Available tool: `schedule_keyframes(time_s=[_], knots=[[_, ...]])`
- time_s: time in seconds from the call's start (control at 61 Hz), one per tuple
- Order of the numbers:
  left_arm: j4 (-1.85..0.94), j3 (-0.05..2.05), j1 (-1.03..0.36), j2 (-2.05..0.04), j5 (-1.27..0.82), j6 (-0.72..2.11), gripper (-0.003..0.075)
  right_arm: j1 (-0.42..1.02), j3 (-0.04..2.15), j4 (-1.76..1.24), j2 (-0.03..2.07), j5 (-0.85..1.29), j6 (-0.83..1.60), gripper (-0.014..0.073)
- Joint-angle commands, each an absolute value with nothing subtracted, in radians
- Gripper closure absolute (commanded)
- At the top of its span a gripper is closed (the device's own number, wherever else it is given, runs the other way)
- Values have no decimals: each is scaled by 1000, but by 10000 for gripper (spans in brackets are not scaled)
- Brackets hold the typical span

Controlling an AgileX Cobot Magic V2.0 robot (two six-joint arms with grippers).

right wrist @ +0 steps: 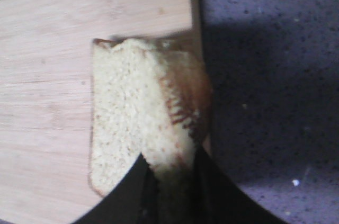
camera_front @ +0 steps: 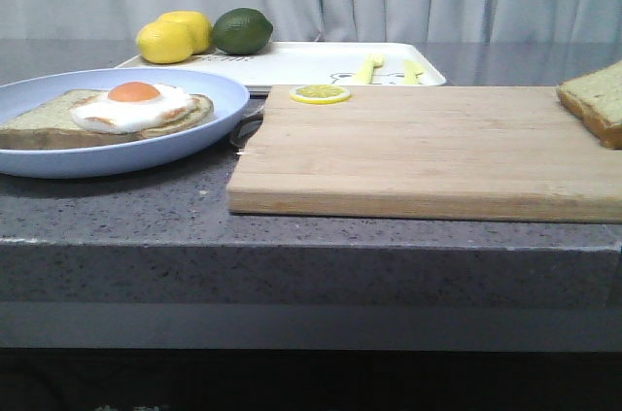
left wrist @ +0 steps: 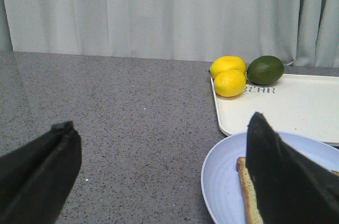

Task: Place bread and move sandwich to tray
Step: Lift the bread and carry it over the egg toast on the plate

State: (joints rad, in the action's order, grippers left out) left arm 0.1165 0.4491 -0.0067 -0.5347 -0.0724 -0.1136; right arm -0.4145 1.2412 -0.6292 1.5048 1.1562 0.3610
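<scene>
the right gripper [right wrist: 172,173] was clamped on the near edge of the bread [right wrist: 140,121], which lay at the right end of the cutting board [camera_front: 418,149]. the left gripper [left wrist: 164,173] stood wide apart to the left of the blue plate [camera_front: 219,90], which held an egg-topped slice [camera_front: 107,115]. the tray [camera_front: 301,63] sat behind, bearing two lemons [camera_front: 175,37] and a lime [camera_front: 242,30].

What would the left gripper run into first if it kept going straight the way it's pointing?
Most likely bare grey countertop: the open left gripper aims at it, left of the round pale blue plate. The white rectangular tray lies off to the right. Depth is uncertain.
</scene>
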Motion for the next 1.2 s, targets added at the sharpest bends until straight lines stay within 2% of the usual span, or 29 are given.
schedule_keyframes(time_s=[0.0, 0.148, 0.295, 0.525, 0.705, 0.836, 0.984, 1.18], knots=[[117, 485, -12, -543, 14, -113, 101, -415, 1264, -751, 1421, 1191, 370, 676], [117, 485, -12, -543, 14, -113, 101, -389, 1263, -900, 1370, 1218, 380, 676], [117, 485, -12, -543, 14, -113, 101, -276, 1259, -998, 1347, 1192, 385, 676], [117, 485, -12, -543, 14, -113, 101, 57, 1185, -1167, 1352, 1000, 386, 676], [117, 485, -12, -543, 14, -113, 101, 346, 1095, -1313, 1360, 683, 386, 676], [117, 485, -12, -543, 14, -113, 101, 493, 1097, -1445, 1401, 498, 387, 676], [117, 485, -12, -543, 14, -113, 101, 561, 1150, -1513, 1505, 407, 387, 676], [117, 485, -12, -543, 12, -113, 101, 562, 1304, -1513, 1683, 506, 387, 663]])
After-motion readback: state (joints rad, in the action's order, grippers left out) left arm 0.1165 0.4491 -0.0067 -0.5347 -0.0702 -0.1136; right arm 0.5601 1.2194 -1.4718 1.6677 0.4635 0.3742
